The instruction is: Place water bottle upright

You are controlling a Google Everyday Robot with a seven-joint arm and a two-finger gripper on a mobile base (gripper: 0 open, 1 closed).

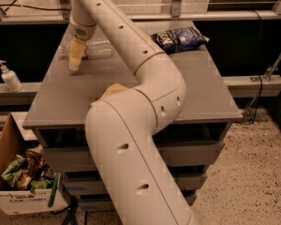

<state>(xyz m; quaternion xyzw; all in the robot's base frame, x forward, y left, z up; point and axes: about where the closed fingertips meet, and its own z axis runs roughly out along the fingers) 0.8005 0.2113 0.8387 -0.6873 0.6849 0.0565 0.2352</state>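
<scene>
The water bottle (pixel 102 47), clear and ribbed, lies on its side at the far left of the grey table (pixel 196 93). My gripper (pixel 76 56), pale yellow, points down at the table right next to the bottle's left end. It hides part of the bottle. My white arm reaches from the foreground across the table to it. I cannot tell whether the gripper touches the bottle.
A blue snack bag (pixel 178 38) lies at the table's far right. A yellow sponge (pixel 110 90) peeks out from behind my arm. A white pump dispenser (pixel 9 77) stands on a ledge to the left. A cardboard box (pixel 18 182) of snack packets sits on the floor lower left.
</scene>
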